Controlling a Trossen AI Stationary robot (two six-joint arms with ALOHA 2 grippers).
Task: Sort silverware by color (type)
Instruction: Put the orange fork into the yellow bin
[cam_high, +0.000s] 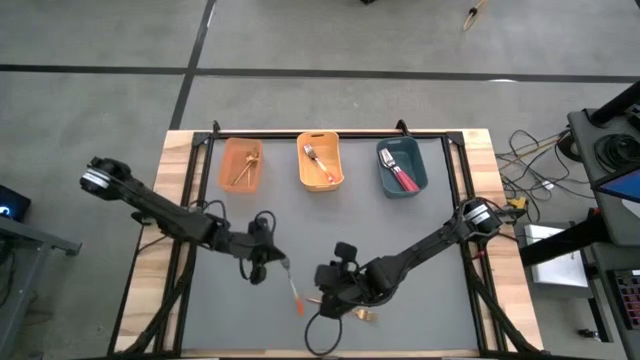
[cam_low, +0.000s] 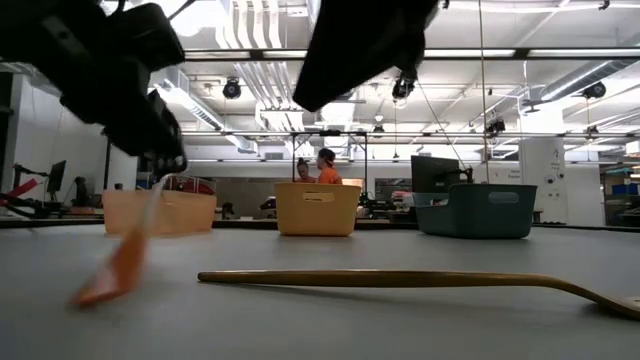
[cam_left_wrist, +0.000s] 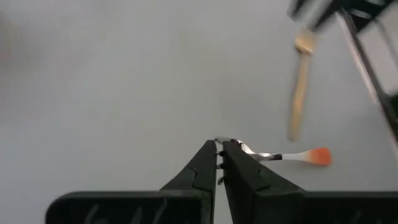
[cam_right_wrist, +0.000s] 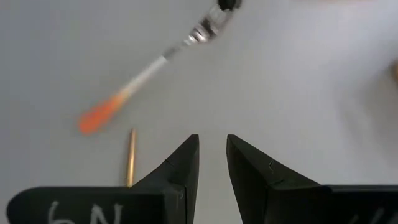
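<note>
The high view shows the whole layout: three bins stand in a row at the table's far edge, a pale orange bin (cam_high: 241, 165) holding gold forks, a yellow-orange bin (cam_high: 320, 161) holding orange-handled forks, and a teal bin (cam_high: 402, 167) holding red-pink-handled forks. The left gripper (cam_high: 272, 258) sits near the table's middle. The right gripper (cam_high: 335, 290) sits just beside it, toward the near edge.

The left wrist view shows what the high view does not resolve: the left gripper (cam_left_wrist: 220, 149) has its jaws fully closed on the silver tine end of an orange-handled fork (cam_left_wrist: 292, 155). The handle extends sideways from the fingertips. The low view shows this fork (cam_low: 125, 262) hanging tilted, handle end down at the table surface.

The right wrist view shows the right gripper (cam_right_wrist: 212, 146) with its jaws partly apart and holding nothing. The orange-handled fork (cam_right_wrist: 140, 78) lies ahead of it.

A gold fork (cam_low: 400, 280) lies flat on the table near the right gripper. The low view shows its full length.
</note>
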